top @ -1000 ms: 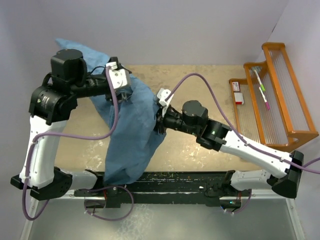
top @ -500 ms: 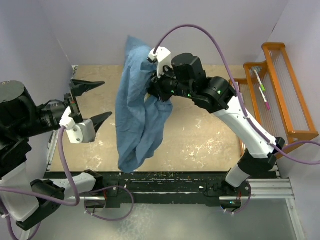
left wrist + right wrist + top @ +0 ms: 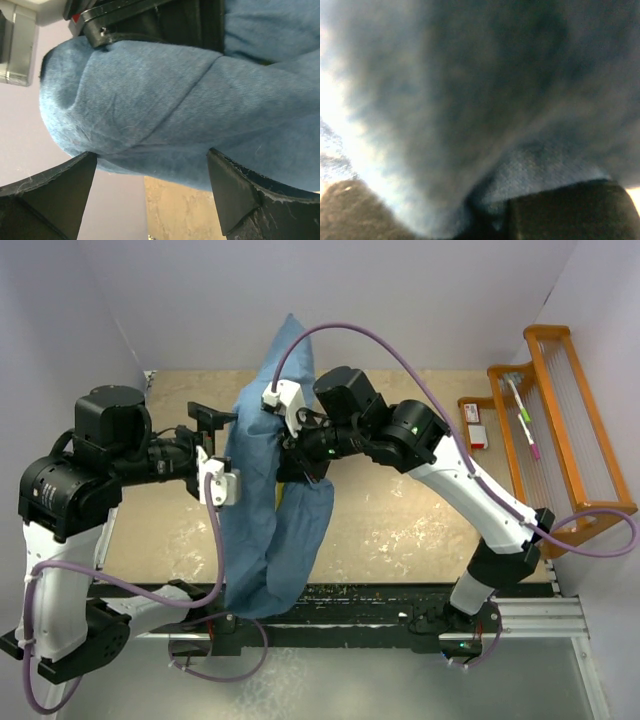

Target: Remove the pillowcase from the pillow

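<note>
The slate-blue pillowcase [image 3: 265,530] hangs in a long wrinkled drape from above the table down to its front edge. My right gripper [image 3: 290,435] is shut on its upper part. In the right wrist view only blurred dark cloth [image 3: 470,100] shows, pinched at that gripper [image 3: 490,220]. My left gripper [image 3: 226,452] stands open just left of the drape, its jaws wide apart. In the left wrist view a rounded blue fold [image 3: 165,95] sits at the level of the fingertips [image 3: 85,165], not gripped by the left gripper [image 3: 151,160]. The pillow is hidden.
An orange wooden rack [image 3: 560,430] holding pens and a small box [image 3: 476,427] stands at the right wall. The tan table top [image 3: 410,520] lies under the arms, with a black rail [image 3: 350,602] along its front edge. Purple walls close in at left and back.
My left gripper let go of the pillowcase, swung out to the left, and has come back open beside it. The right arm lifted the cloth a little.
</note>
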Tool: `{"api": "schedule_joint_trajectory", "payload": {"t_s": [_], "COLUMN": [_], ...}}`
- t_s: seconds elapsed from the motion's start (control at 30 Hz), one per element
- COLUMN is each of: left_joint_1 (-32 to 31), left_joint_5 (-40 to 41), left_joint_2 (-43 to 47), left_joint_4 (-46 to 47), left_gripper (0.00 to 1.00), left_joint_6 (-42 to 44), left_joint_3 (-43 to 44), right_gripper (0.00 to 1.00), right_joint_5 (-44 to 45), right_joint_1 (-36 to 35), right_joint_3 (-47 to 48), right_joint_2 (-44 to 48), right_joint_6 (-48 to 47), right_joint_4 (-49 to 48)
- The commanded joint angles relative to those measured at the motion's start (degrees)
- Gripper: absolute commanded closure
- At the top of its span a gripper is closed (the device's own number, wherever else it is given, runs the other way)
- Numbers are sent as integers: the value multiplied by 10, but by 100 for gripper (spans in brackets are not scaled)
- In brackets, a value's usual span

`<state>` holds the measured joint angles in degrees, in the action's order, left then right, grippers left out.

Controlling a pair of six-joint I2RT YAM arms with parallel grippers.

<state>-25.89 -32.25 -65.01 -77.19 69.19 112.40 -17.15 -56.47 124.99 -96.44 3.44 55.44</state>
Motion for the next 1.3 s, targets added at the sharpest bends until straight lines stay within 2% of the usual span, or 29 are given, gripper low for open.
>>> {"api": "schedule_joint_trajectory", "payload": {"t_s": [0.0, 0.17, 0.43, 0.63, 0.77, 0.8, 0.87, 0.93, 0.97, 1.0, 1.03, 1.07, 1.17, 1.27], "left_joint_1": [-1, -2, -1, -1, -1, -1, -1, -1, -1, -1, -1, -1, -1, -1], "left_joint_5": [-6, -14, -2, -10, -30, -34, -40, -58, -71, -83, -92, -96, -89, -64], "left_joint_2": [32, 74, 88, 75, 76, 75, 77, 83, 86, 91, 97, 104, 113, 106], "left_joint_4": [60, 141, 99, 68, 31, 12, -15, -16, -4, 14, 48, 86, 165, 203], "left_gripper": [6, 6, 5, 4, 6, 10, 26, 45, 58, 83, 97, 100, 100, 100], "left_joint_6": [55, 64, 105, 136, 119, 114, 101, 69, 45, 11, -32, -79, -169, -234], "left_joint_3": [-13, -66, -73, -68, -83, -91, -110, -130, -139, -149, -160, -171, -188, -189], "right_gripper": [100, 100, 100, 100, 100, 100, 100, 100, 100, 100, 100, 100, 99, 89], "right_joint_5": [-120, -174, -216, -184, -179, -184, -197, -202, -207, -213, -218, -224, -249, -267], "right_joint_1": [-7, -15, -47, -112, -115, -115, -115, -114, -113, -111, -107, -100, -53, 12], "right_joint_3": [-9, 22, 48, 109, 106, 104, 100, 101, 101, 101, 101, 94, 36, -73], "right_joint_2": [30, 14, -6, -66, -63, -60, -51, -47, -46, -47, -48, -46, -12, 56], "right_joint_6": [6, 7, 3, -2, 0, 3, 5, 5, 6, 7, 10, 13, 43, 103], "right_joint_4": [-44, -48, -58, -16, -18, -23, -40, -49, -54, -59, -64, -71, -131, -242]}}
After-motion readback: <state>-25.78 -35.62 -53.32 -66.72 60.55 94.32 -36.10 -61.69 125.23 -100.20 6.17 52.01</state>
